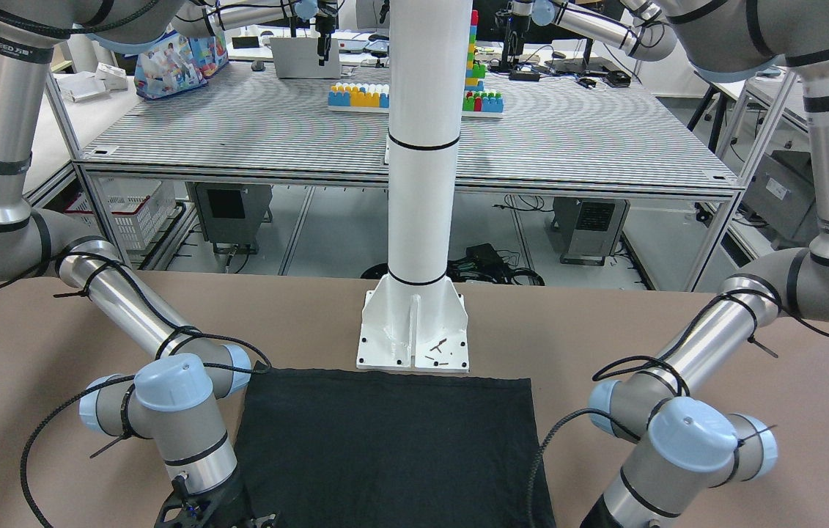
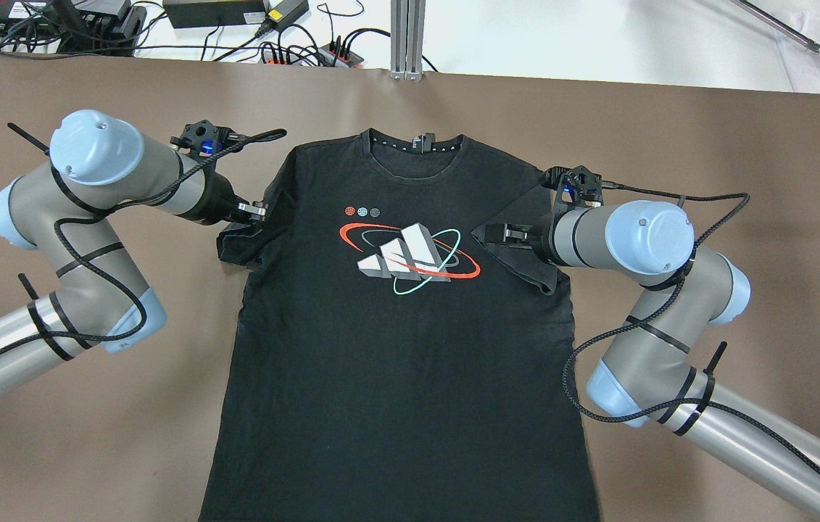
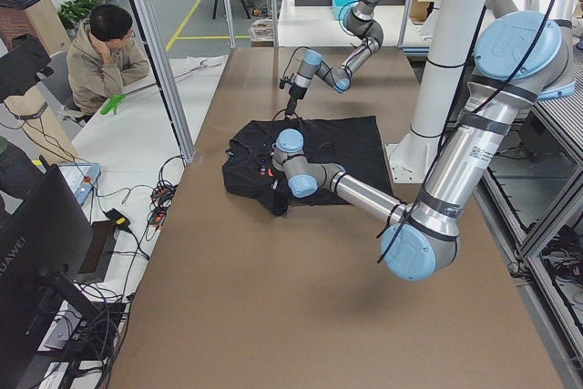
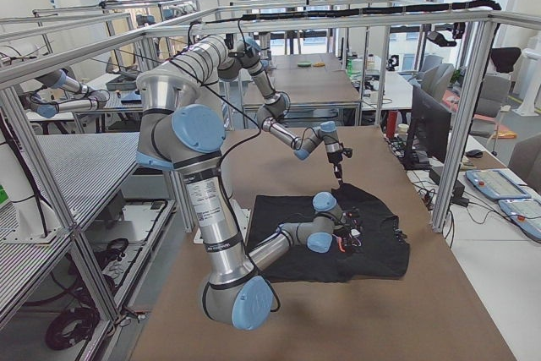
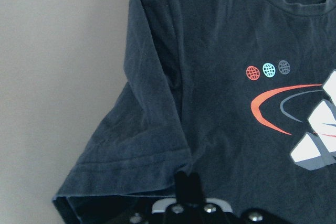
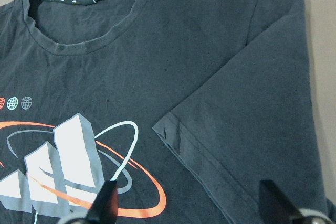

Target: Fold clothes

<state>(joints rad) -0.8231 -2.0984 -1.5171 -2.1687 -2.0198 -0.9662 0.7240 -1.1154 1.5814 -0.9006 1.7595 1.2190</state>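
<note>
1. Shirt [image 2: 395, 348]: black, short-sleeved, spread flat and face-up on the brown table [image 2: 90, 449], between the two arms.
2. Long axis straight away from the robot, with the collar [image 2: 415, 148] at the far end and the hem at the near end, just beside the white post base [image 1: 414, 334].
3. On the chest, a print [image 2: 410, 257]: three slanted white bars ringed by a red and a teal ellipse, with three small globes above it in red, teal and grey. Inside the neckband, a row of small white triangles and a dark tag.
4. Left-side sleeve [image 2: 239, 246]: bunched, its hem slightly raised, with a shadow under the lower edge.
5. Left gripper [image 2: 256, 211]: at that hem, jaws closed together on the edge of the cloth.
6. Right-side sleeve [image 2: 526, 250]: folded inward over the shoulder and chest, its hem corner near the print.
7. Right gripper [image 2: 504, 233]: over the folded sleeve, jaws wide, with fingers [image 6: 107, 203] well apart in the wrist view.
8. Further out: cables [image 2: 235, 29] past the table's far edge, and a seated person [image 3: 105, 56] at a side desk.
</note>
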